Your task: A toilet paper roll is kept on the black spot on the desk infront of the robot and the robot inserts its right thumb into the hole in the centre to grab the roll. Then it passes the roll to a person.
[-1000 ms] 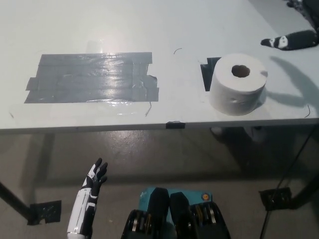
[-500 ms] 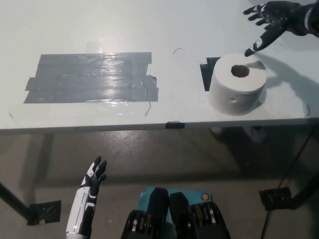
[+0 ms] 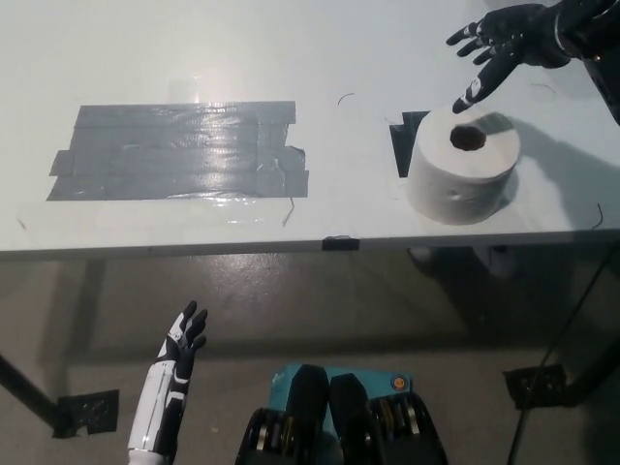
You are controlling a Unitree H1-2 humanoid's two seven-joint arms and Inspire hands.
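I have the wide white counter (image 3: 291,58) filling the upper part of my head view, its front edge running across the middle with grey concrete floor (image 3: 320,310) below it. On the counter's left half lies a broad patch of grey tape strips (image 3: 179,150), flat and shiny. Toward the right sits the white toilet paper roll (image 3: 462,163), upright on its end with the dark core hole facing up, close to the front edge and covering most of a black marked spot (image 3: 404,136) that shows at its left. My black right hand (image 3: 506,44) hangs over the counter just behind the roll, spread wide and holding nothing, one fingertip (image 3: 461,105) pointing down near the roll's top rim; I cannot tell whether it touches. There is bare counter between the roll and the tape. My white left hand (image 3: 182,339) rests low at the lower left, below the counter edge, fingers apart and empty.
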